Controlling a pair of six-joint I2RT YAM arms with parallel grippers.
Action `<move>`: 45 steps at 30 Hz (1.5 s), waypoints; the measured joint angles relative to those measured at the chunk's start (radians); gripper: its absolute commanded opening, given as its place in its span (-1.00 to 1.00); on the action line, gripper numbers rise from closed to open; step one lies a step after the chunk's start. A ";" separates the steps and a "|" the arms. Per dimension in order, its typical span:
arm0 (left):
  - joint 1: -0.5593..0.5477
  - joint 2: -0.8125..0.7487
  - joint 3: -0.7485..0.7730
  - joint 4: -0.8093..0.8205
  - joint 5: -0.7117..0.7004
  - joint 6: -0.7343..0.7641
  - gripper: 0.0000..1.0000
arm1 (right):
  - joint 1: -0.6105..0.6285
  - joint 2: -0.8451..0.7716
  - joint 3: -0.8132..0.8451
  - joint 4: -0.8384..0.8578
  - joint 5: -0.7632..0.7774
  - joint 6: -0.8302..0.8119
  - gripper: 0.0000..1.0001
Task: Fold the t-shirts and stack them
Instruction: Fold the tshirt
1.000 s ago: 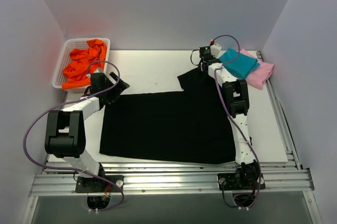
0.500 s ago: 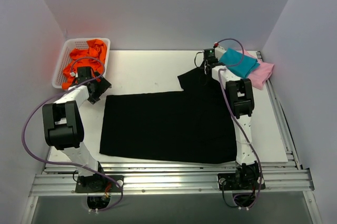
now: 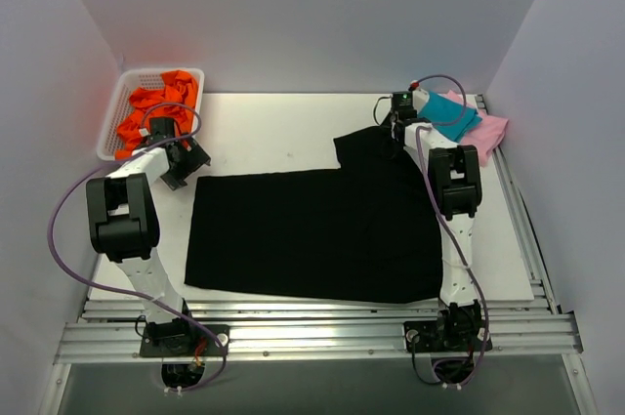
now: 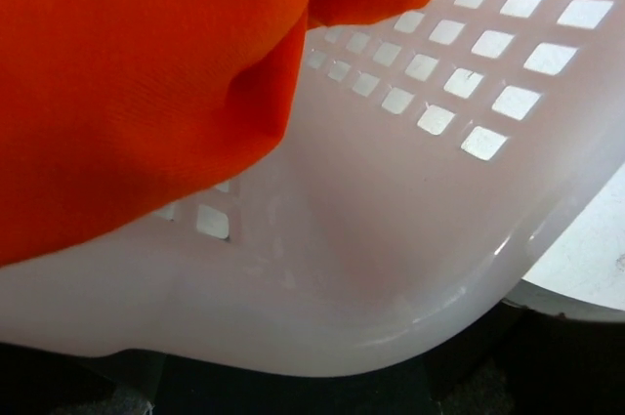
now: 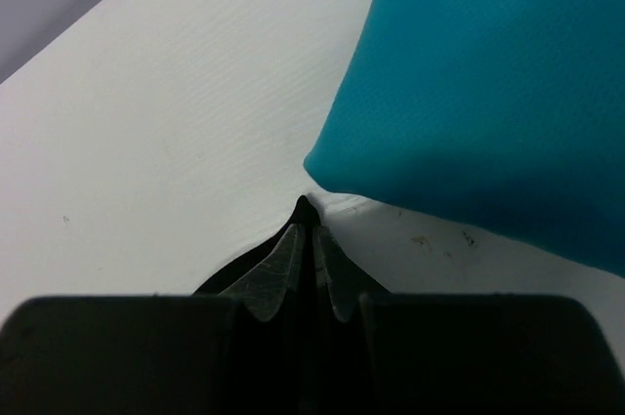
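A large black t-shirt [image 3: 312, 229] lies spread flat in the middle of the white table, one sleeve [image 3: 366, 149] pulled out toward the back right. My right gripper [image 3: 408, 114] [image 5: 311, 228] is shut on the tip of that black cloth [image 5: 305, 206], low on the table beside the folded teal t-shirt [image 3: 454, 114] [image 5: 488, 93]. The teal one lies on a pink t-shirt [image 3: 490, 132]. My left gripper [image 3: 181, 157] is open and holds nothing, right in front of the white basket [image 3: 164, 74].
The perforated basket wall [image 4: 410, 269] fills the left wrist view, with orange cloth [image 4: 146, 73] [image 3: 151, 107] heaped inside it. Grey walls close in the table's back and sides. An aluminium rail [image 3: 312, 332] runs along the near edge.
My left gripper has swung left and back, from the black shirt's corner to the basket. My right gripper has drawn the black sleeve tip rightward, closer to the teal shirt.
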 measured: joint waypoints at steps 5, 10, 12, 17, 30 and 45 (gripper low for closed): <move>-0.011 -0.010 -0.027 -0.002 0.001 0.009 0.58 | -0.015 -0.002 -0.009 0.013 -0.012 0.008 -1.00; -0.032 -0.006 -0.051 -0.005 0.019 0.023 0.26 | -0.016 -0.004 -0.014 0.019 -0.014 0.008 -1.00; -0.040 -0.001 -0.051 -0.006 0.028 0.032 0.25 | -0.019 -0.005 -0.016 0.021 -0.014 0.008 -1.00; -0.052 0.010 -0.043 -0.004 0.029 0.035 0.08 | -0.021 -0.007 -0.022 0.028 -0.015 0.009 -1.00; -0.077 0.033 -0.022 -0.051 0.058 0.032 -0.95 | -0.021 -0.078 -0.120 0.031 -0.020 0.007 -1.00; -0.077 -0.030 -0.022 -0.088 0.024 0.032 -0.95 | 0.000 -0.335 -0.225 -0.063 0.005 -0.019 -1.00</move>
